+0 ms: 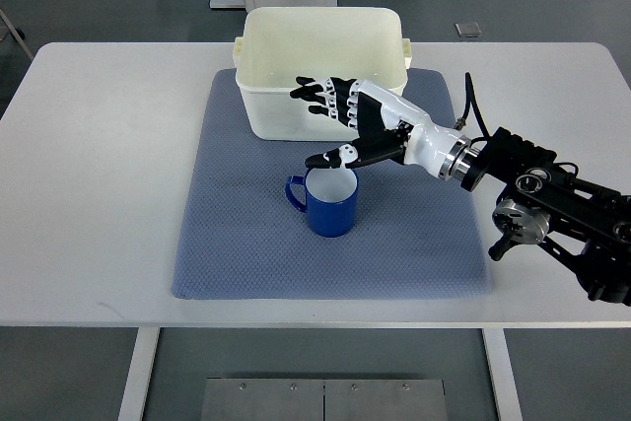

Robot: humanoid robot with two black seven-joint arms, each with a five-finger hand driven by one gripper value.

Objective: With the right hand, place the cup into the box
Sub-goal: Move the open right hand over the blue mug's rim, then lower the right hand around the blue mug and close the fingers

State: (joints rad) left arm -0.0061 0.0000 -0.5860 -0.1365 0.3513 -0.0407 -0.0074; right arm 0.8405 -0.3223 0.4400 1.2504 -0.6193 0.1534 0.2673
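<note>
A blue cup (pixel 330 205) with a white inside stands upright on the blue-grey mat (pixel 237 234), its handle pointing left. A cream plastic box (pixel 323 66) stands behind it at the mat's far edge. My right hand (pixel 335 120) comes in from the right and hovers just above and behind the cup's rim, in front of the box. Its fingers are spread and its thumb (pixel 330 157) reaches down at the cup's far rim. It holds nothing. The left arm is out of view.
The mat lies on a white table (pixel 89 175). My right forearm and its dark joint housing (pixel 552 204) lie over the table's right side. Grey floor and a white cabinet base show beyond the table's far edge.
</note>
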